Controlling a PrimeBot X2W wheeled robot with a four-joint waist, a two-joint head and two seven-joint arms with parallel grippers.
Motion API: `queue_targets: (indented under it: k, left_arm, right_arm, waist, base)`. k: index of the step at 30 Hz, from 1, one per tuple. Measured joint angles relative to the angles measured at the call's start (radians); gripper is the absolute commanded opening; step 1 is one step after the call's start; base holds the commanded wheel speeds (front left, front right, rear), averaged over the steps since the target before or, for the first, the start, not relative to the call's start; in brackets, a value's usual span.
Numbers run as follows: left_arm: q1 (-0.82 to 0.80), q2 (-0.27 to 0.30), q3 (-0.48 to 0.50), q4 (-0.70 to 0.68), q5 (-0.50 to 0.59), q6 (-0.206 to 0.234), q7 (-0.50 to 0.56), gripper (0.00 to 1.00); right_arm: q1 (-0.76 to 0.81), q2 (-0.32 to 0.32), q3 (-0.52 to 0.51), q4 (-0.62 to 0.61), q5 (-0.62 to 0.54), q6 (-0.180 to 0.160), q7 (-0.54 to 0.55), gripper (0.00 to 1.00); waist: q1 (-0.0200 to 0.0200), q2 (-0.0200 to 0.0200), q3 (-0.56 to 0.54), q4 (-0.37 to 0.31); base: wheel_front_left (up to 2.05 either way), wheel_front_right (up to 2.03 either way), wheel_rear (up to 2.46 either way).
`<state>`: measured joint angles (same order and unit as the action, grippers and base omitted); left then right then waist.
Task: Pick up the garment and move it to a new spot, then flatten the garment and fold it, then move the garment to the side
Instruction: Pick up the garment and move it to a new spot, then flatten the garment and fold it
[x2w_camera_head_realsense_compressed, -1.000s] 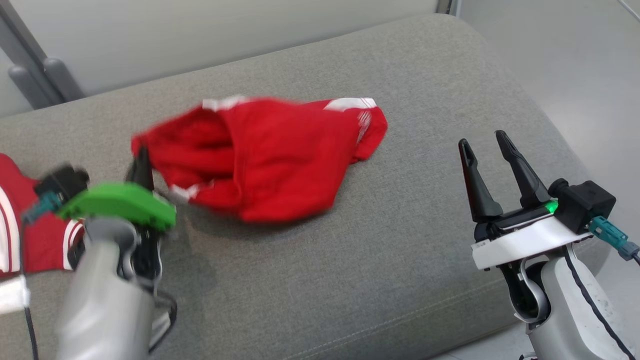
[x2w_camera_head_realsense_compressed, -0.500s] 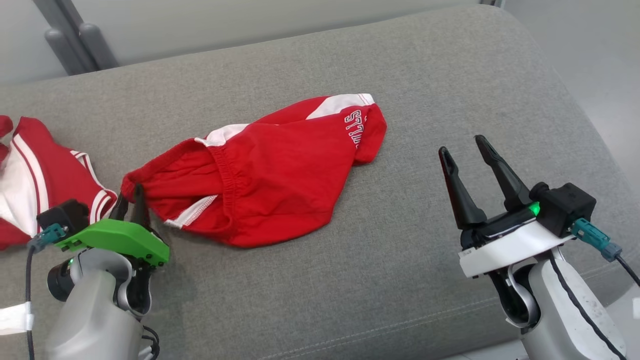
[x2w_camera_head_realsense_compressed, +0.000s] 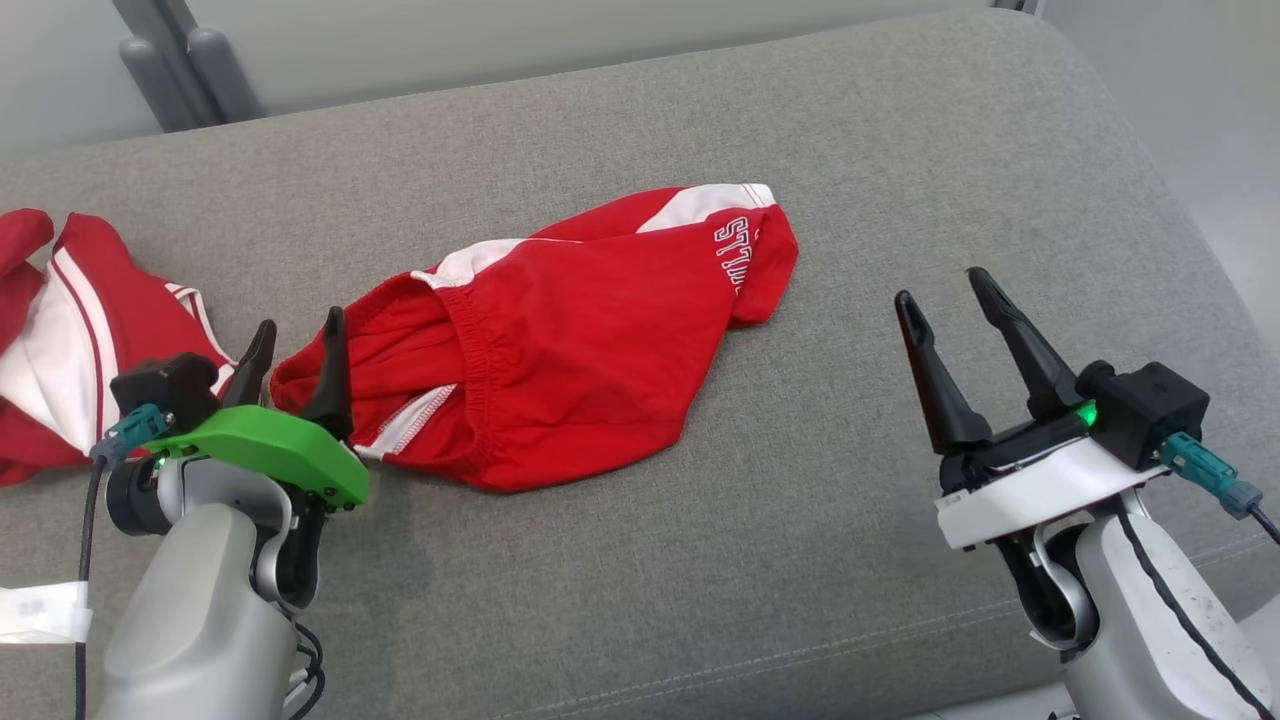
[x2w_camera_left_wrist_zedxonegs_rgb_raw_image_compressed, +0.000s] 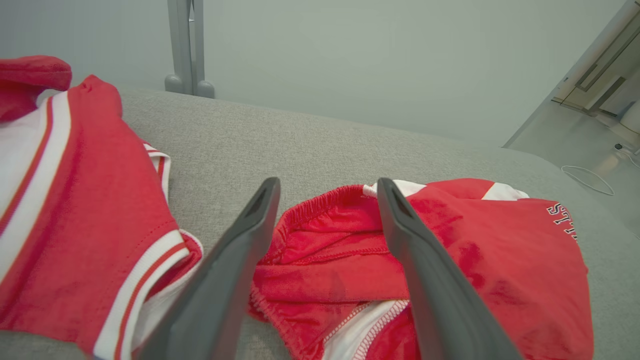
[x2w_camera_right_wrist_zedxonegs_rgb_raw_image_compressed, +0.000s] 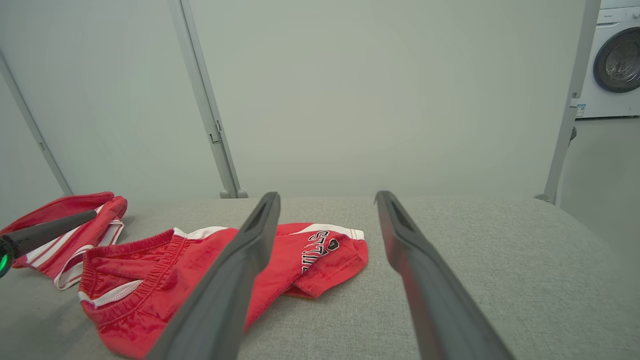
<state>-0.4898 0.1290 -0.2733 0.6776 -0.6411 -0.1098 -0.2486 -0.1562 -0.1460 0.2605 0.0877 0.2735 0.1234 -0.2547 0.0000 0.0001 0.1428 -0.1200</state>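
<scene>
The garment (x2w_camera_head_realsense_compressed: 590, 340) is lying crumpled on the grey cushion (x2w_camera_head_realsense_compressed: 800, 560), long axis running left-right. Left claw (x2w_camera_head_realsense_compressed: 300, 320) is hovering released, gripping nothing, at its waistband end. Right claw (x2w_camera_head_realsense_compressed: 940, 285), also released, is waiting well beyond the other end.

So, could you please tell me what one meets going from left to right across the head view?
Striped garment → left gripper → red shorts → right gripper.
</scene>
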Motion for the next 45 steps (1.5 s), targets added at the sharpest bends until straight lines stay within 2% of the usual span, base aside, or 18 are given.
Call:
queue_targets:
  k: [9, 15, 32, 39, 42, 45]
  left_arm:
    - [0.034, -0.022, -0.002, -0.091, 0.039, 0.000, 0.000, 1.00]
    - [0.031, -0.042, -0.047, -0.096, 0.038, -0.005, 0.001, 1.00]
    - [-0.108, -0.075, -0.047, 0.023, -0.057, -0.010, 0.203, 1.00]
    - [-0.182, -0.075, -0.014, 0.097, -0.095, 0.022, 0.272, 1.00]
    - [-0.197, -0.075, -0.004, 0.126, -0.099, 0.032, 0.288, 0.84]
    - [-0.209, -0.075, 0.001, 0.144, -0.104, 0.045, 0.298, 0.81]
  right_arm:
    - [-0.001, -0.007, -0.046, -0.001, 0.000, 0.000, 0.000, 1.00]
    - [-0.006, -0.008, -0.061, -0.009, 0.000, 0.000, 0.000, 1.00]
    - [-0.058, 0.024, -0.025, -0.011, 0.000, 0.000, 0.000, 1.00]
    - [-0.068, 0.035, -0.018, -0.006, 0.000, 0.000, 0.000, 1.00]
    - [-0.070, 0.038, -0.016, -0.001, 0.000, 0.000, 0.000, 1.00]
    - [-0.071, 0.039, -0.019, 0.000, 0.000, 0.000, 0.000, 1.00]
  waist:
    - [0.0000, 0.0000, 0.008, 0.002]
    - [0.0000, 0.0000, 0.033, 0.001]
    - [0.0000, 0.0000, 0.098, -0.060]
    - [0.0000, 0.0000, 0.113, -0.092]
    - [0.0000, 0.0000, 0.115, -0.102]
    - [0.0000, 0.0000, 0.115, -0.108]
  base:
    - [0.00, 0.00, 0.00]
    - [0.00, 0.00, 0.00]
    - [0.00, 0.00, 0.00]
    - [0.00, 0.00, 0.00]
    - [0.00, 0.00, 0.00]
    - [0.00, 0.00, 0.00]
